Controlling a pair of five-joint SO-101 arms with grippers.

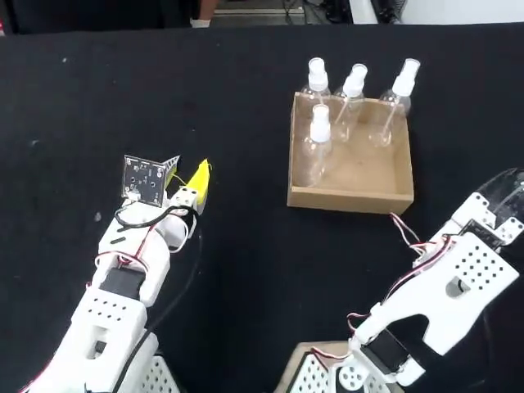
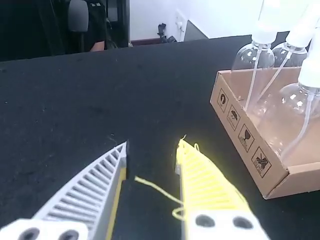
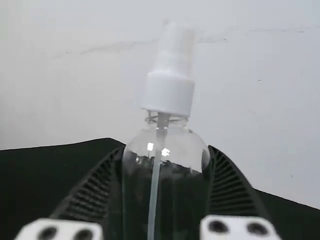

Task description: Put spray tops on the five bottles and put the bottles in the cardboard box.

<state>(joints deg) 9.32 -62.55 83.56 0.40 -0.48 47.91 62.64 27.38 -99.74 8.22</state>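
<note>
The cardboard box [image 1: 352, 199] sits right of centre with several clear bottles [image 1: 313, 143] standing in it, each with a white spray top. In the left wrist view the box [image 2: 245, 137] and its bottles [image 2: 287, 112] lie ahead and to one side. My left gripper [image 1: 190, 166] rests over the black table left of the box, open, with nothing between its yellow and grey fingers [image 2: 202, 175]. My right gripper [image 3: 165, 150] is shut on a clear bottle [image 3: 165, 170] that carries a white spray top [image 3: 167, 92]. That bottle [image 1: 501, 187] is held at the table's right edge, below and right of the box.
The black table [image 1: 246, 106] stretches wide between the arms and behind the box. A person's leg [image 1: 201, 22] shows beyond the far edge. Loose wires hang along both arms.
</note>
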